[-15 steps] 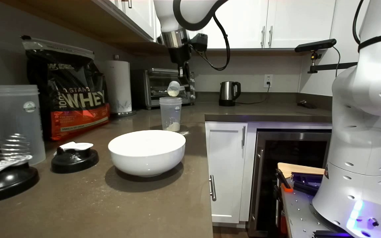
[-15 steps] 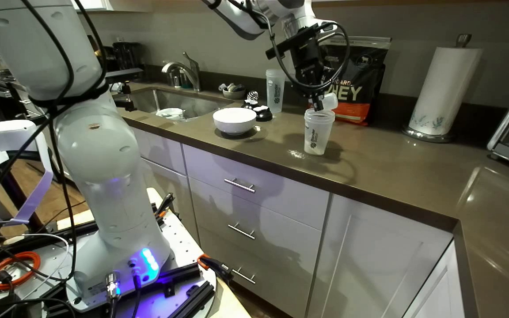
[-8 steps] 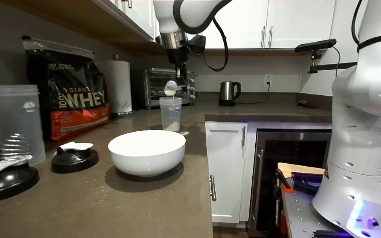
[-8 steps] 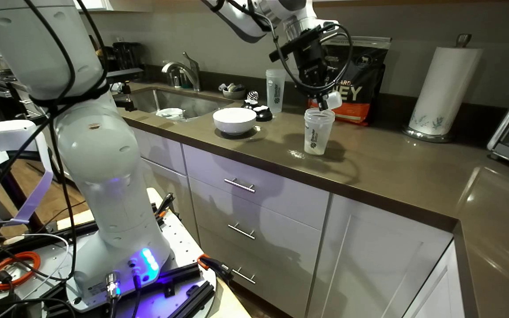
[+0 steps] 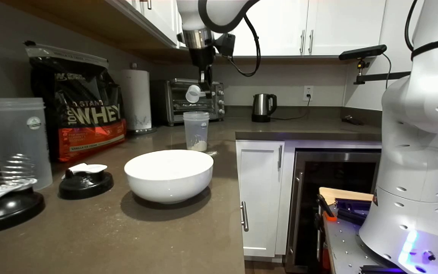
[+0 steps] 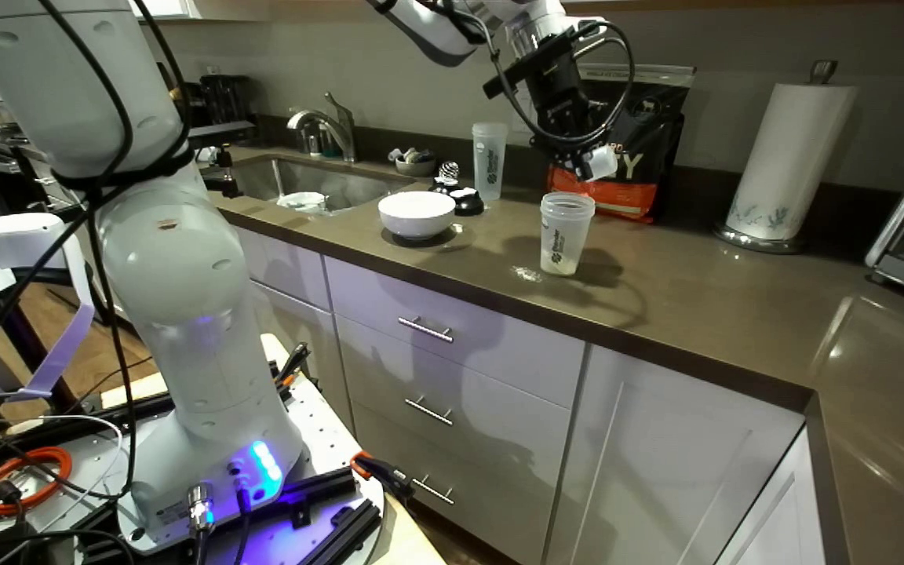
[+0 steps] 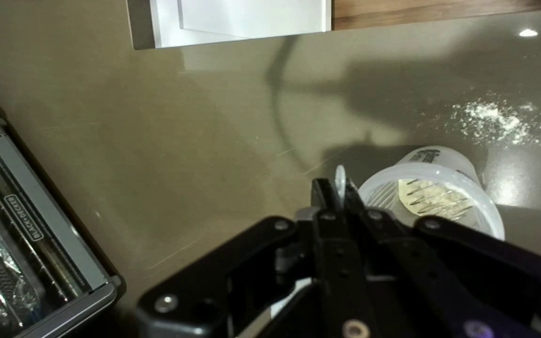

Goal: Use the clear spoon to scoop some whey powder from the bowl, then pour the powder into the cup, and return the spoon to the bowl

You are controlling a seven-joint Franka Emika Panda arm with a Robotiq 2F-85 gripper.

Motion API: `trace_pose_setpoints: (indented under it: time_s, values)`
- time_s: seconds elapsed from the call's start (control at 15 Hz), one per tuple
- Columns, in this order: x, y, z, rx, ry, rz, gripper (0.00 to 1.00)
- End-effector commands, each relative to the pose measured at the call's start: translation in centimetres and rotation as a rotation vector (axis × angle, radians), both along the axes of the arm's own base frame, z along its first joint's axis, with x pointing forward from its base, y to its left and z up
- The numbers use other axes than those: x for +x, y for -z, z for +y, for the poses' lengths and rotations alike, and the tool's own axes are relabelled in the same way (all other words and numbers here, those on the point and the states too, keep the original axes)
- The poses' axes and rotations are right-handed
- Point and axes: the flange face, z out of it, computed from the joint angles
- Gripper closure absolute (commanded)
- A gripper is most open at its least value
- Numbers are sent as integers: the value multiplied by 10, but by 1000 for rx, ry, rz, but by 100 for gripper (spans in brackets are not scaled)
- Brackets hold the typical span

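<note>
The clear spoon [image 5: 193, 93] is held on its side above and slightly beside the cup [image 5: 195, 131]; no powder shows in its scoop. It also shows in the other exterior view [image 6: 601, 162]. My gripper [image 7: 339, 188] is shut on its handle, which pokes out between the fingertips in the wrist view; the scoop is hidden there. The cup stands upright with whey powder [image 7: 432, 199] at its bottom, and also shows in an exterior view [image 6: 566, 235]. The white bowl [image 5: 169, 186] stands apart on the counter, also seen in an exterior view [image 6: 417, 216]; its contents cannot be made out.
Spilled powder [image 7: 493, 121] lies beside the cup. A WHEY bag [image 5: 89, 110] and paper towel roll [image 5: 137, 99] stand along the wall. Black lids [image 5: 86, 184] and a taller clear container [image 5: 17, 140] stand near the bowl. A toaster oven [image 7: 40, 244] is behind the cup.
The spoon was tipped over the cup with powder in it, and powder fell from it half a second ago. The gripper and spoon have since risen and moved toward the bag side.
</note>
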Motion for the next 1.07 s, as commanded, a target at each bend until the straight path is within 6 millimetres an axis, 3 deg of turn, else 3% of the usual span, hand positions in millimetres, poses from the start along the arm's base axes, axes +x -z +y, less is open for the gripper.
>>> trace_pose_setpoints:
  time_s: [0.0, 0.47, 1.0]
  values:
    - [-1, -15, -2, -25, 9, -38, 99]
    - [-11, -20, 6, 30, 11, -4, 99]
    - [-31, -29, 33, 110, -14, 12, 99]
